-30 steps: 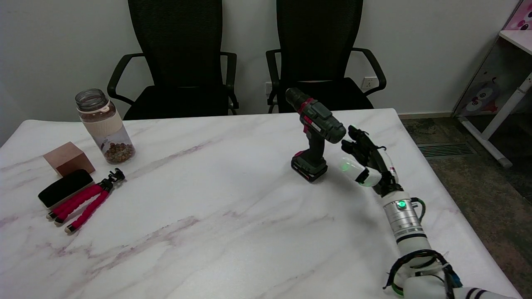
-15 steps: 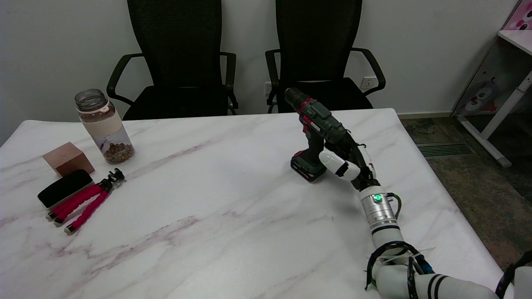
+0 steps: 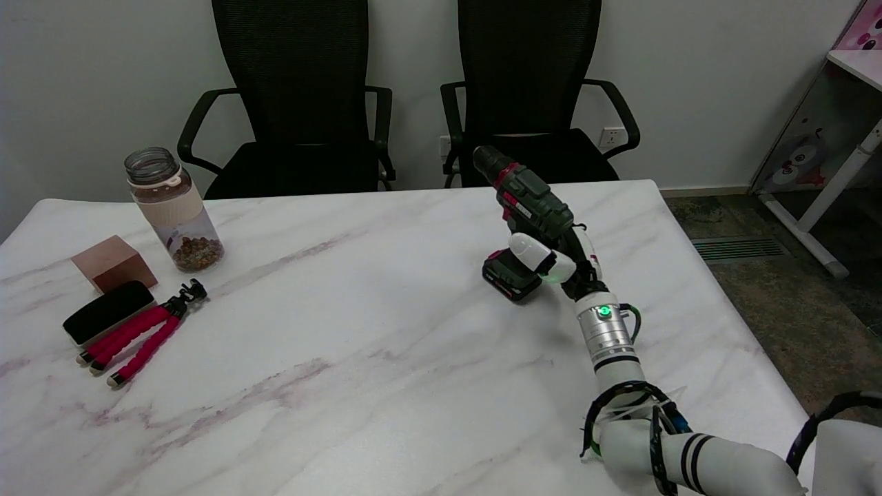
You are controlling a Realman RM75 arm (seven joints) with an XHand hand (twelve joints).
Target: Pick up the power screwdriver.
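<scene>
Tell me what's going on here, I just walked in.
A robot's right arm is reaching across a marble table for the power screwdriver, which stands upright on its battery base. The robot hand is at the tool's handle, under its body, but whether it has a firm grip cannot be told. The screwdriver is not lifted yet. Off at the table's left sit a jar, a wooden block and a red-legged mini tripod, untouched.

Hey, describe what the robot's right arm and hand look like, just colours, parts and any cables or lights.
The right hand is black and white, with white shell pieces over dark fingers. Behind it sits a silver metal wrist cylinder with a glowing green light. The right arm is glossy white with thin black bands, and black cables loop loosely around it near the elbow.
</scene>
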